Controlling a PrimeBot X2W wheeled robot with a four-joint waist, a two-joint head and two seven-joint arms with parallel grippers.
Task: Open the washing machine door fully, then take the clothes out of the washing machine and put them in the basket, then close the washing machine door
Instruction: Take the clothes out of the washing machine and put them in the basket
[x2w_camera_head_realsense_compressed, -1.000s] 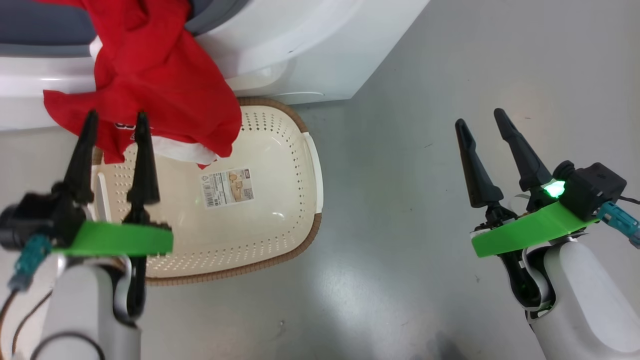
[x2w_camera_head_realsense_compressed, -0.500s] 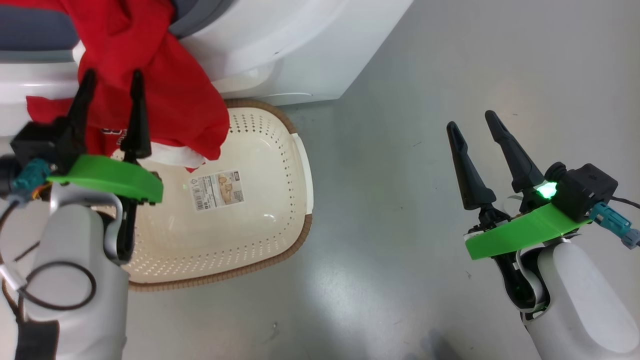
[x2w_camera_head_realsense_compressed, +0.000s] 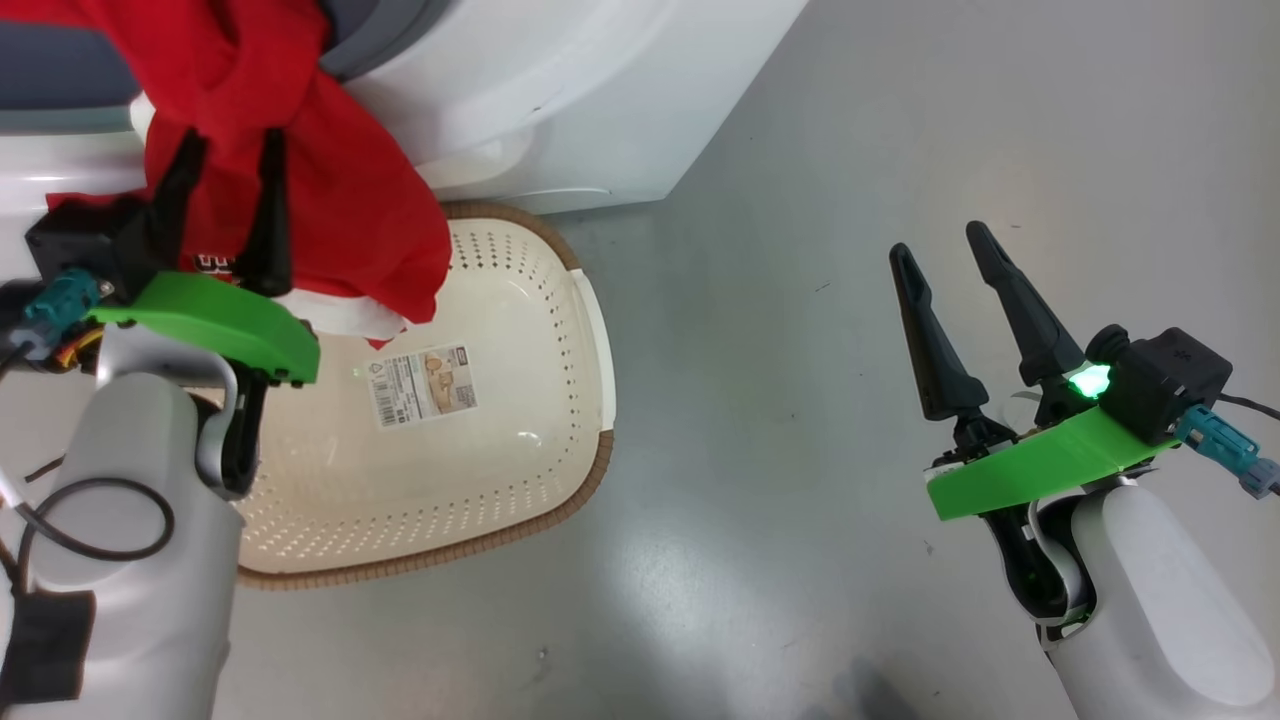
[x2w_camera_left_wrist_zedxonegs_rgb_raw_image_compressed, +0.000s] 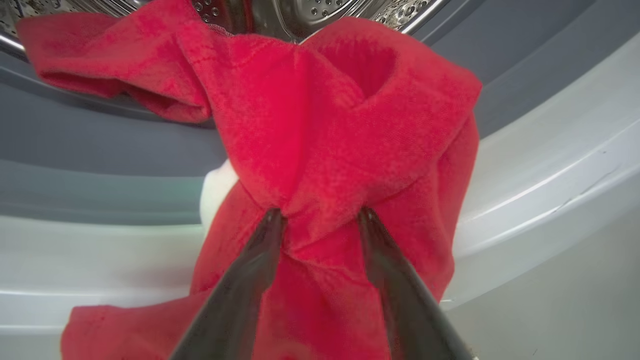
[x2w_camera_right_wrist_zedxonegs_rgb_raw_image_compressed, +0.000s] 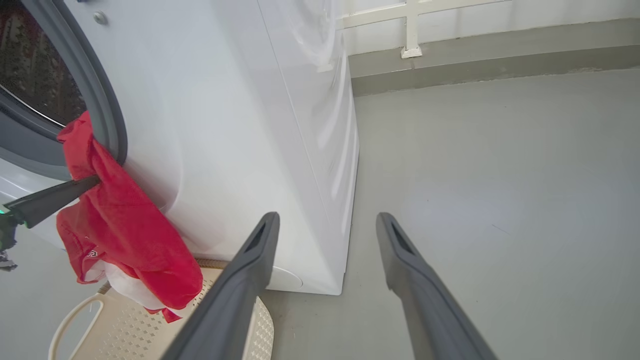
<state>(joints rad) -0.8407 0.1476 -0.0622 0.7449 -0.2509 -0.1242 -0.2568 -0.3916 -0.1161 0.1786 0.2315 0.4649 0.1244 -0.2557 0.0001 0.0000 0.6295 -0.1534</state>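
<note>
**Bright red soft fabric garment (x2w_camera_head_realsense_compressed: 300, 190) found hung from big white front-loading washing machine (x2w_camera_head_realsense_compressed: 560, 100)**

The garment's upper part is cut off by the top edge of the head view. In the left wrist view it is seen to issue from the steel perforated drum (x2w_camera_left_wrist_zedxonegs_rgb_raw_image_compressed: 300, 10) and to be draped over the grey rubber ring (x2w_camera_left_wrist_zedxonegs_rgb_raw_image_compressed: 100, 145). Its lower hem, with a white part (x2w_camera_head_realsense_compressed: 340, 312), is hung above the far end of the small cream-white perforated plastic basket (x2w_camera_head_realsense_compressed: 600, 340). The basket is stood on the grey floor (x2w_camera_head_realsense_compressed: 800, 200), just beside the machine's front. Whether the hem touches the basket cannot be determined. The basket's near left part is hidden behind the pale left forearm (x2w_camera_head_realsense_compressed: 130, 520). A paper label (x2w_camera_head_realsense_compressed: 420, 385) is seen on the basket's bottom; its print cannot be read.

The left tool (x2w_camera_left_wrist_zedxonegs_rgb_raw_image_compressed: 320, 215) is set at a bunched fold of the garment, with one dark finger on each side and both touching the fabric. A gap is seen between the fingers, and whether the fold is actually clamped cannot be told. The right tool (x2w_camera_head_realsense_compressed: 936, 240) is held over the floor, well apart from basket and garment. It is released, with its fingers spread.
</note>
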